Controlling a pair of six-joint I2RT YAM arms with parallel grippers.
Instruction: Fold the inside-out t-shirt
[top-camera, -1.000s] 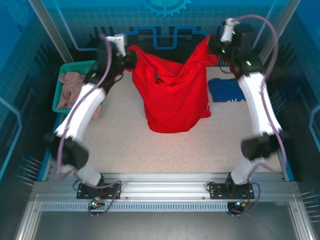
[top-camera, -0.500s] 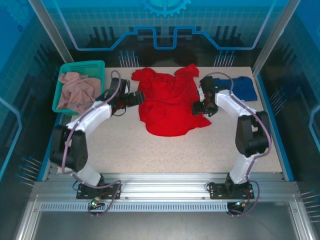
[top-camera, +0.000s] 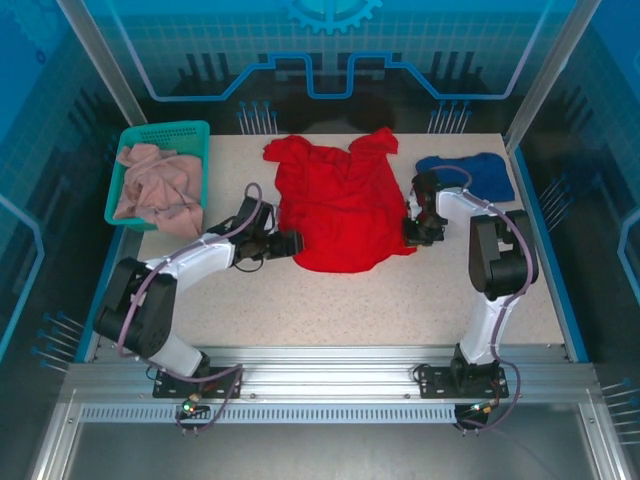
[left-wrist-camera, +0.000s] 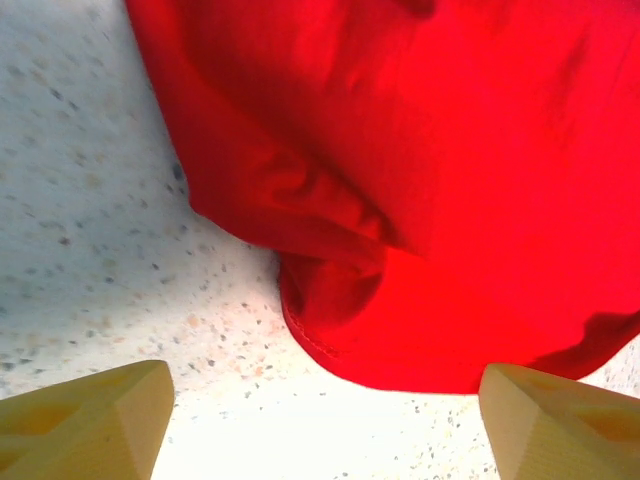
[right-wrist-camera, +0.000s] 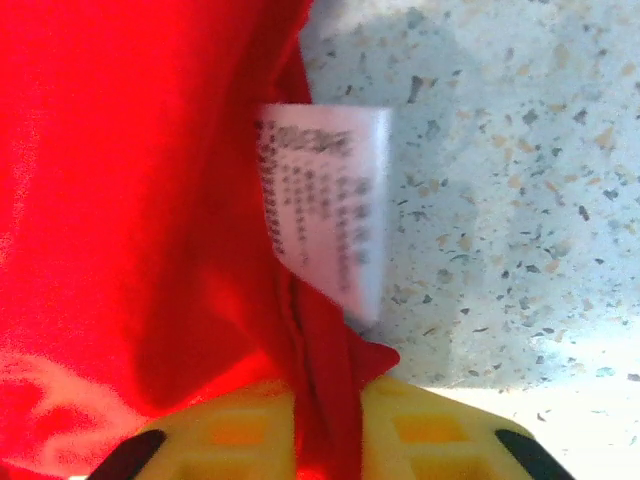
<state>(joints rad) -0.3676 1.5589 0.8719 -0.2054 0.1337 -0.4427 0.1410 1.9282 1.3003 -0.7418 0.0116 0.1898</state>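
While the red t-shirt (top-camera: 340, 210) lay crumpled on the speckled table (top-camera: 400, 300), a little behind the middle, the two arms reached to it from both sides. The shirt was not flat: it had many folds, and one sleeve pointed toward the far edge.

The left gripper (top-camera: 291, 243) stood low at the near left edge of the shirt, just beside the cloth. In the left wrist view its two yellow fingers (left-wrist-camera: 90, 420) were far apart and nothing was between them. The hem of the shirt, rolled into a small fold, lay on the table in front of them.

The right gripper (top-camera: 413, 233) was at the right edge of the shirt. In the right wrist view its jaws were pressed together on a thin ridge of the red cloth. A white care label (right-wrist-camera: 325, 215) with small print stood out of the seam just above the grip.

A dark blue t-shirt (top-camera: 470, 172) lay at the far right, close to the red one; whether they touched, I could not tell. A green basket (top-camera: 165, 132) at the far left corner held a pale pink garment (top-camera: 155, 185).
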